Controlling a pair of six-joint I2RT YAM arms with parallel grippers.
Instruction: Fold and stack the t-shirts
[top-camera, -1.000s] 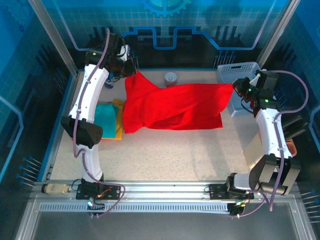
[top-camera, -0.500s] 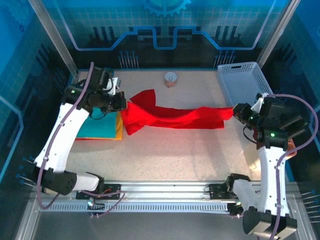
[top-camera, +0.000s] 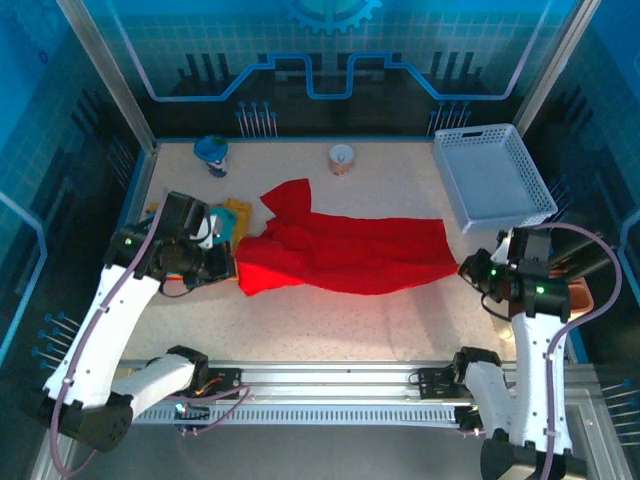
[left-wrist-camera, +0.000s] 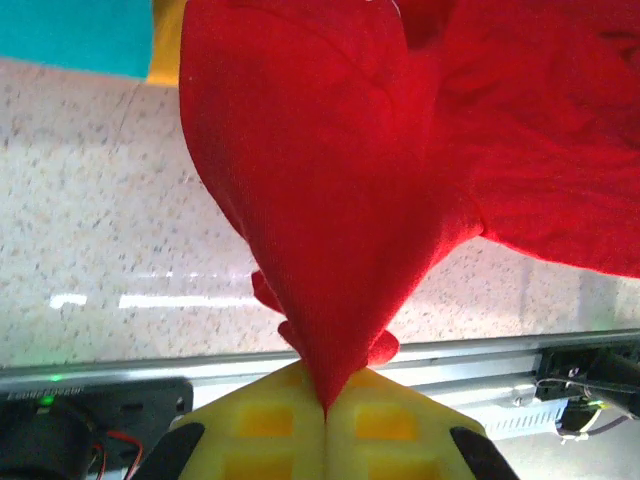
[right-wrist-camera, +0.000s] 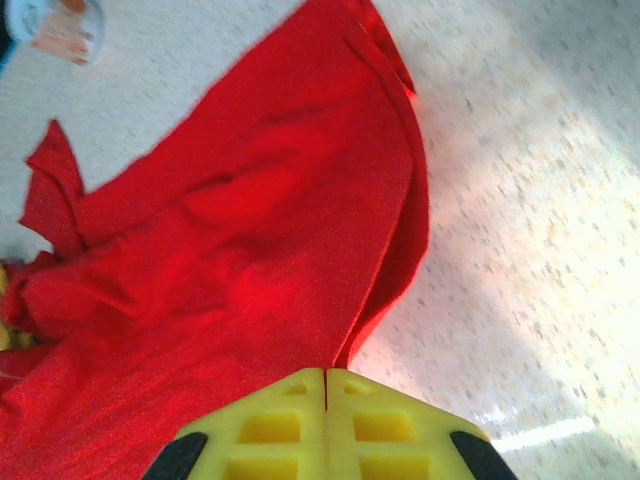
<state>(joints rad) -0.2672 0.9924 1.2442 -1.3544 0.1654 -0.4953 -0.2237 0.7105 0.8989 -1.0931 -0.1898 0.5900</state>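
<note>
**1. Left gripper** (left-wrist-camera: 325, 410). Nearest you. Its yellow padded jaws are pressed fully together on a pinched corner of red cloth at the garment's left end.

**2. Right gripper** (right-wrist-camera: 326, 385). It has the same yellow jaws, closed tight on the corner at the opposite, right end.

**3. Large plain bright red t-shirt** (top-camera: 350, 255), soft knit cloth. It lies rumpled at mid-table, slung loosely between your two grippers, with one flap pointing toward the far side.
- Handling, by judgement: it is light and limp, with no stiffness. Expect it to sag and bunch wherever you leave it unsupported, and to drag on the speckled tabletop (top-camera: 330, 320) instead of gliding.
- Where to hold: corners or hem edges, as you have it. Gather a small fold into each pinch, since a single layer may slip.

**4. Folded teal t-shirt** (top-camera: 220, 224) with **yellow-orange t-shirt** (top-camera: 238, 210). This flat stack sits just beyond the left gripper, partly hidden by that arm, and the red cloth's left end lies against it. Any pull across it could ruffle the stack.

**5. Small pale round cup** (top-camera: 342, 159). It stands beyond the red shirt, apart from it.

**6. Small blue-topped container** (top-camera: 211, 155). Far left, well apart from the red shirt.

**7. White plastic lattice basket** (top-camera: 495, 175). Far right, beyond the right gripper. Mind its near wall if you swing that arm outward.
</note>
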